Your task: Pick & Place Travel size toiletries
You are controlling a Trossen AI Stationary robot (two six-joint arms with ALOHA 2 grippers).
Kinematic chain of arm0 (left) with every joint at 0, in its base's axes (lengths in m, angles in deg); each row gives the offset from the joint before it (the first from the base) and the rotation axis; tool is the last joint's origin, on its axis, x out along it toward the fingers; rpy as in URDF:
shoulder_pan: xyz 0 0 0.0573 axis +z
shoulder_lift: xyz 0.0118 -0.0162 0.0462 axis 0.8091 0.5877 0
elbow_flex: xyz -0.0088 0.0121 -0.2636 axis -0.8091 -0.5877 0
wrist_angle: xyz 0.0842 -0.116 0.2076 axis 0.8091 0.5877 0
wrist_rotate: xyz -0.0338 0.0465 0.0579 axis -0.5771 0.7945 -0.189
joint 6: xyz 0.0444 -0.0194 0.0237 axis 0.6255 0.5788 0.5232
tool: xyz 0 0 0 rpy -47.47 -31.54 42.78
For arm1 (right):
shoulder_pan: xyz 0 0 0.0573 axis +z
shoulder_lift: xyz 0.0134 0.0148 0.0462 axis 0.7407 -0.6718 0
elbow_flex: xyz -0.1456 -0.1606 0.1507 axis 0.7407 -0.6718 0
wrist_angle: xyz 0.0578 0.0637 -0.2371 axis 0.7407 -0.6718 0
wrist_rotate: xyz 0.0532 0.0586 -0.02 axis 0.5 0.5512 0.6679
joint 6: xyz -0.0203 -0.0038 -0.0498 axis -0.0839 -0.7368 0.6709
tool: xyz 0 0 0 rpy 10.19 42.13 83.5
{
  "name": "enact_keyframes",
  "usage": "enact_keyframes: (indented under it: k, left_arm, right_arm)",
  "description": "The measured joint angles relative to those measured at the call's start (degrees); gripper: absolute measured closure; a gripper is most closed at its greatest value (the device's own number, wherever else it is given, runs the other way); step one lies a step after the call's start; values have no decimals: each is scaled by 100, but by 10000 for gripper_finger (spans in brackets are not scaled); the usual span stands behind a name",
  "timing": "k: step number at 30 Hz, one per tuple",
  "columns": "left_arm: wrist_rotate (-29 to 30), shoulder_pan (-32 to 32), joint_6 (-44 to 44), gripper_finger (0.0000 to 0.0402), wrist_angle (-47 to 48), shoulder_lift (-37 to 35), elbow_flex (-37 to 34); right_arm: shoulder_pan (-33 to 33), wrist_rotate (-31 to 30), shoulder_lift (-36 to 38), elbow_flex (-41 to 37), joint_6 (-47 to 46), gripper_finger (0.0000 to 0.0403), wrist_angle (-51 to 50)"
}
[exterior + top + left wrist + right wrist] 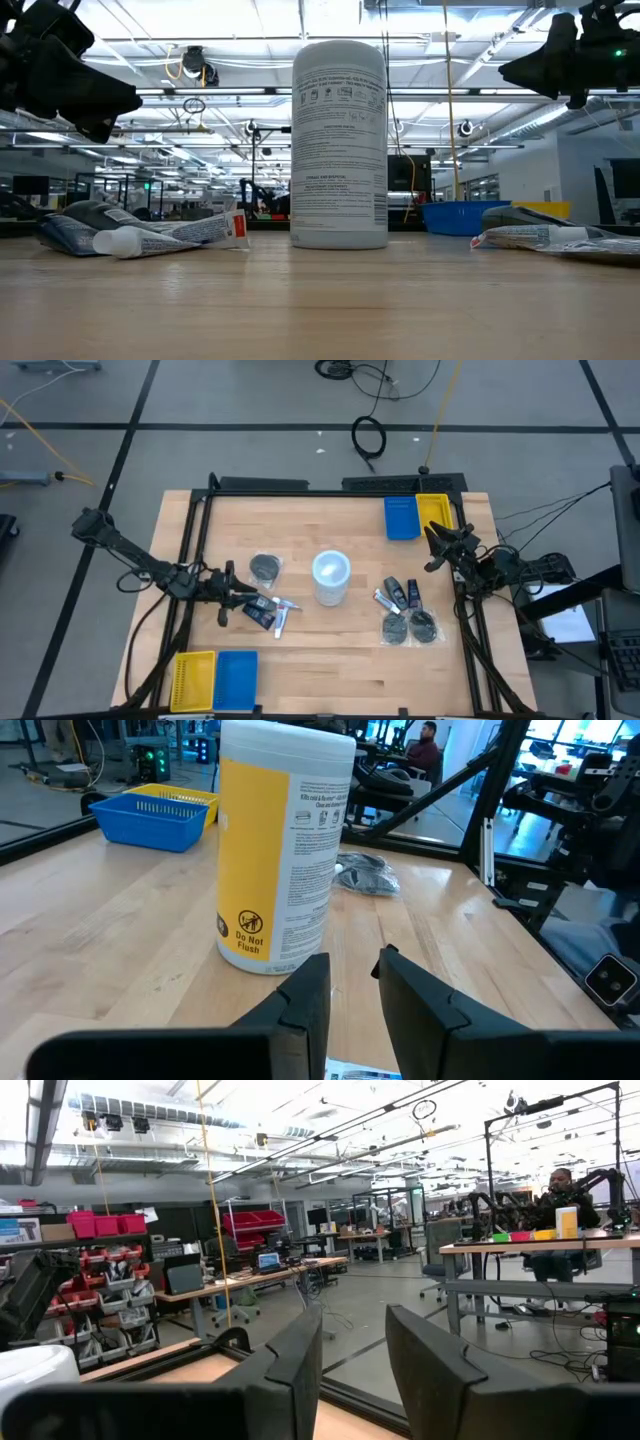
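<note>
The toiletries (268, 608) lie in two groups in the high view, one right of centre and one left of centre by the left gripper (232, 592), whose fingers stand slightly apart, holding nothing. Small soft tubes, probably light and slippery; pinch mid-body. The right gripper (437, 546), partly spread, waits right.

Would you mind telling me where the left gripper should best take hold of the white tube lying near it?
Probably across the body of the white tube, coming straight down. It lies flat on the table beside a dark packet, so closing across its narrow width looks safest. The left gripper hangs just beside it, jaws slightly apart.
</note>
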Motion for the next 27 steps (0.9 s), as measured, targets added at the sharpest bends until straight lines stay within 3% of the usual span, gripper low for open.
enact_keyframes:
  k: [16, 27]
  left_arm:
    - [3, -1, 42, 314, 0, 1, 1]
    - [569, 216, 1422, 314, -867, 2, 0]
  right_arm:
    - [0, 1, -1, 0, 0, 298, 0]
    - [2, 2, -2, -1, 0, 298, 43]
